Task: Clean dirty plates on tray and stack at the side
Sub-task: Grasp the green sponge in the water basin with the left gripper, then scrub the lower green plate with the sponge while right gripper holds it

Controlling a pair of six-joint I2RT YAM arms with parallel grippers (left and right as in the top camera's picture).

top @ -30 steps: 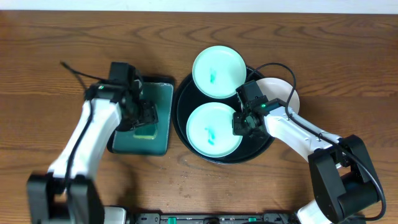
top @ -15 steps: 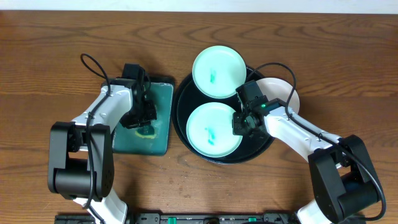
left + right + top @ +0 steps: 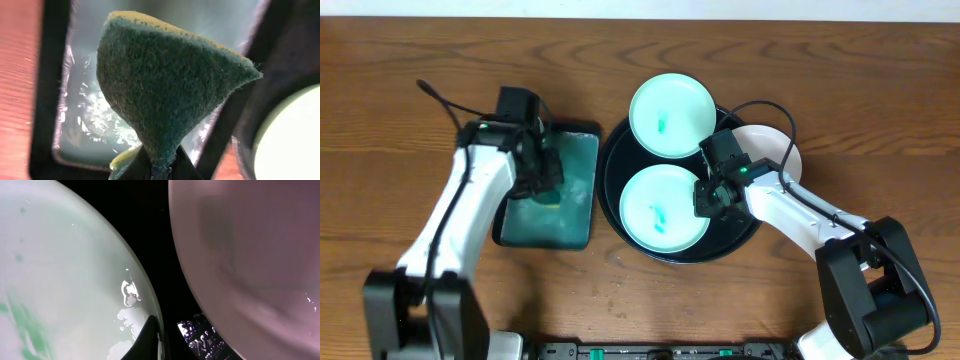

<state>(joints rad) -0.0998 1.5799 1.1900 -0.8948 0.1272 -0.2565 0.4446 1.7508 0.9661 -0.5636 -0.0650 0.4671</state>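
Observation:
The round black tray (image 3: 616,175) holds two pale-mint plates with teal smears: a far plate (image 3: 671,115) and a near plate (image 3: 663,208). A plain white plate (image 3: 775,148) lies at the tray's right edge, partly under the right arm. My right gripper (image 3: 708,196) is shut on the near plate's right rim. In the right wrist view a dark finger (image 3: 150,337) lies on that smeared plate (image 3: 65,280), with the white plate (image 3: 250,245) to its right. My left gripper (image 3: 542,172) is shut on a green and yellow sponge (image 3: 165,90) above the rectangular tray.
A rectangular black tray with a wet teal interior (image 3: 570,205) sits left of the round tray, under the sponge; its rim (image 3: 47,100) shows in the left wrist view. Bare wooden table (image 3: 840,80) surrounds both trays. A cable (image 3: 760,108) loops above the right arm.
The left gripper has closed on the sponge and raised it off the rectangular tray's floor. The right arm and the plates have not moved.

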